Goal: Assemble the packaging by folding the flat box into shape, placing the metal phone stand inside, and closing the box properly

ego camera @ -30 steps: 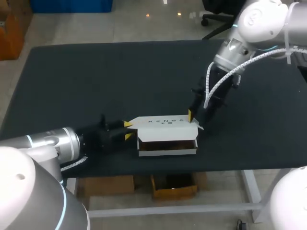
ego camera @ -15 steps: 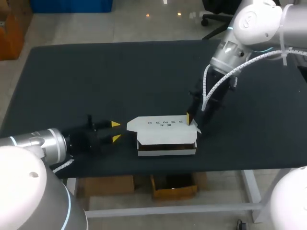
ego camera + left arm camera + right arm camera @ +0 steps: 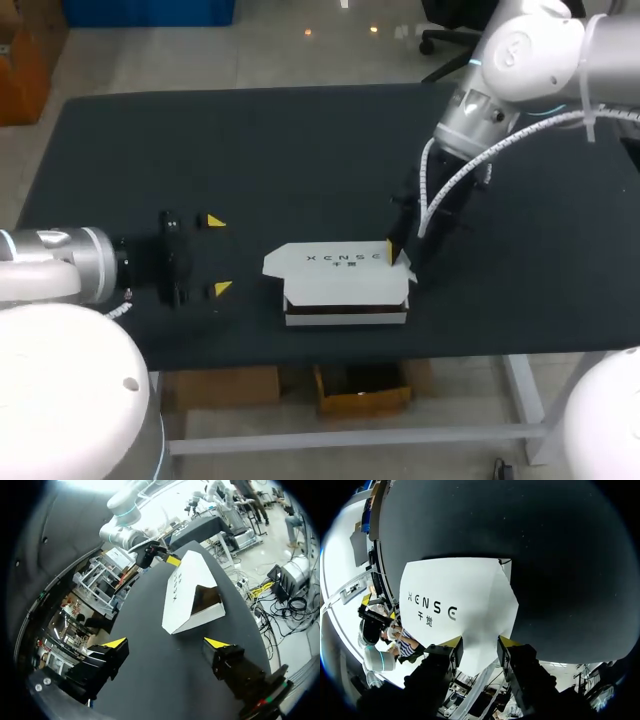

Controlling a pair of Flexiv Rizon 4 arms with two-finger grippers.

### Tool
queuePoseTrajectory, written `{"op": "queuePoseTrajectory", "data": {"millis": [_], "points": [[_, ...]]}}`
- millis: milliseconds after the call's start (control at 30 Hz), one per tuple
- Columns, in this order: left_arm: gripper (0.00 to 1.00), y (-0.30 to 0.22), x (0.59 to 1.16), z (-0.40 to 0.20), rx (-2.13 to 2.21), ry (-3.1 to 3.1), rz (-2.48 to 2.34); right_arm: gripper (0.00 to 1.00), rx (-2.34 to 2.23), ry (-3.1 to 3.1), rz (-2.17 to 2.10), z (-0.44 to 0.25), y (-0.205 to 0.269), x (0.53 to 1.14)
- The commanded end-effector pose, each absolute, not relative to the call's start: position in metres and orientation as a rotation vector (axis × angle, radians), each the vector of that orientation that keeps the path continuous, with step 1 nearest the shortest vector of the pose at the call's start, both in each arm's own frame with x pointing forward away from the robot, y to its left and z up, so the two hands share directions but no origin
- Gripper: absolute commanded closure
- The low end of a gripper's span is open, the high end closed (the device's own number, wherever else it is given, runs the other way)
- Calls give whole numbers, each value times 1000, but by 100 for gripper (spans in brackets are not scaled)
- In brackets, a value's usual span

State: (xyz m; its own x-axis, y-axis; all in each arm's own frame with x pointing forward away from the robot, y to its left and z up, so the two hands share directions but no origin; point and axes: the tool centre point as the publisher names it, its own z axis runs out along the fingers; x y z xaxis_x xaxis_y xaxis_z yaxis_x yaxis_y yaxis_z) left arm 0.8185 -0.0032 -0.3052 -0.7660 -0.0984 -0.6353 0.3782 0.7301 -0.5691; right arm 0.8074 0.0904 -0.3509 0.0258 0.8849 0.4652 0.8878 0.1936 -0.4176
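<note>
Box (image 3: 340, 268): white, front-centre of table (image 3: 250, 150), lid lying over it, dark gap showing along the front side.
My left gripper (image 3: 218, 255): released, spread wide, empty, well apart from the box on its left.
My right gripper (image 3: 480, 642): at the lid's right end, against the white panel. Can't tell if it's clamped.
</note>
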Motion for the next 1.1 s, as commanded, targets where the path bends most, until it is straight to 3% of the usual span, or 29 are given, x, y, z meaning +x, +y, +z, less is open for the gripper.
{"op": "queuePoseTrajectory", "data": {"millis": [33, 567, 1100], "points": [[0, -16, 824, -297, 384, 2524, -713, 58, -1668, -1828, -6, -352, 92, 804], [0, -16, 823, -296, 439, 2469, -609, 58, -1671, -1845, -28, -351, 93, 802], [0, -56, 835, -296, -518, 2928, -637, 56, -1679, -1847, -70, -358, 88, 802]]}}
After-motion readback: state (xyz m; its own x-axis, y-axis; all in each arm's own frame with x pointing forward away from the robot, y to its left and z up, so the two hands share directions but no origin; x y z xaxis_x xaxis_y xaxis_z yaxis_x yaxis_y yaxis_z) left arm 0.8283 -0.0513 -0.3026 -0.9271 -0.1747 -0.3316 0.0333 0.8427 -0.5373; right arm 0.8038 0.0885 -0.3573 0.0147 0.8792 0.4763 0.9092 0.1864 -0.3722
